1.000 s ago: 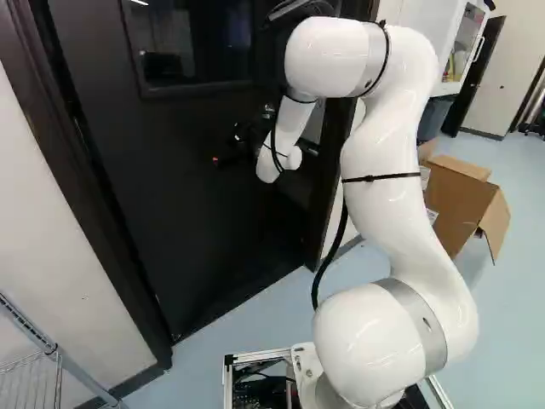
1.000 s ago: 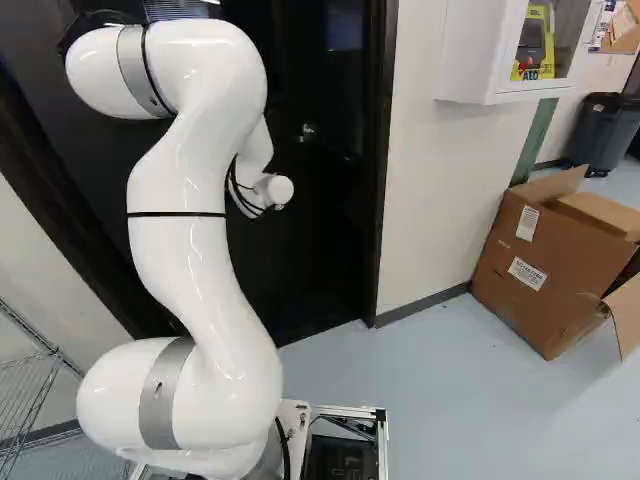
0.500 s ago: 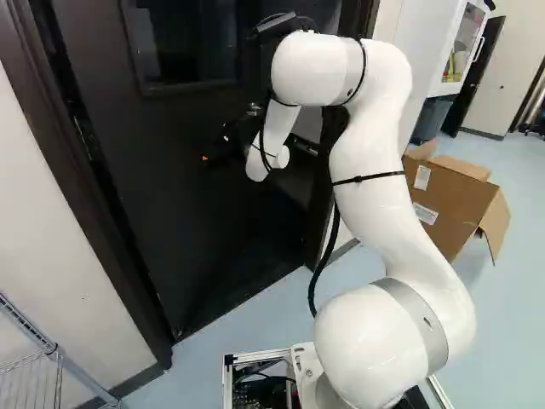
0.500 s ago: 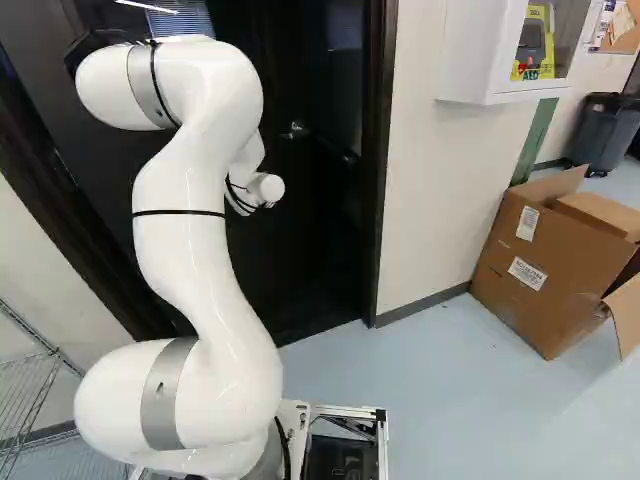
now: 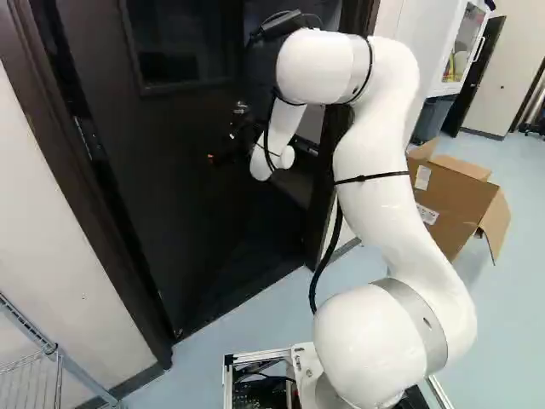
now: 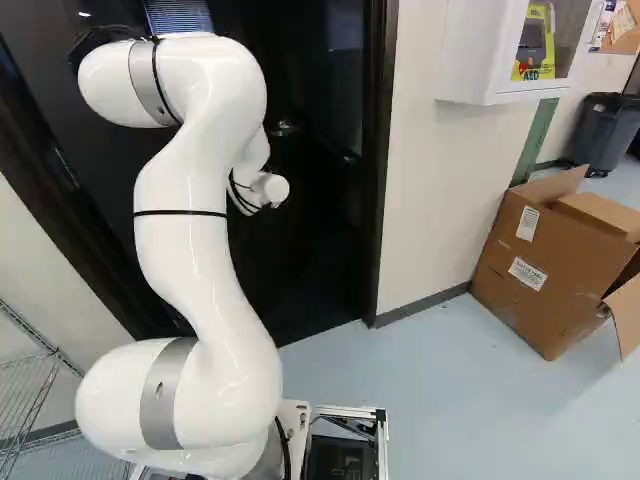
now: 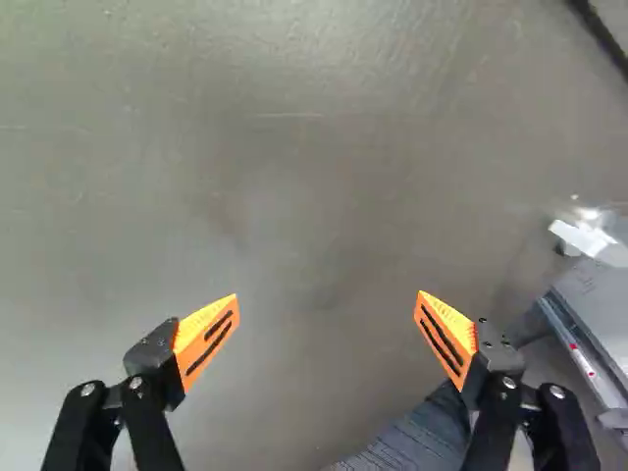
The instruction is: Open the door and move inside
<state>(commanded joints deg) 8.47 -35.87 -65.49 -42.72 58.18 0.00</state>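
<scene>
Door point(image 5: 162, 192) straight ahead of the base, looks ajar and swung inward; handle point(image 5: 241, 108) to one side of the hand point(image 7: 329, 293). Hand spread wide, nothing held, facing the door panel. Step: likely pushing it open. Next: push wider, clear the frame point(image 6: 377, 180), then drive in.

Top of the door point(image 5: 183, 204) beyond both base views' edges.
</scene>
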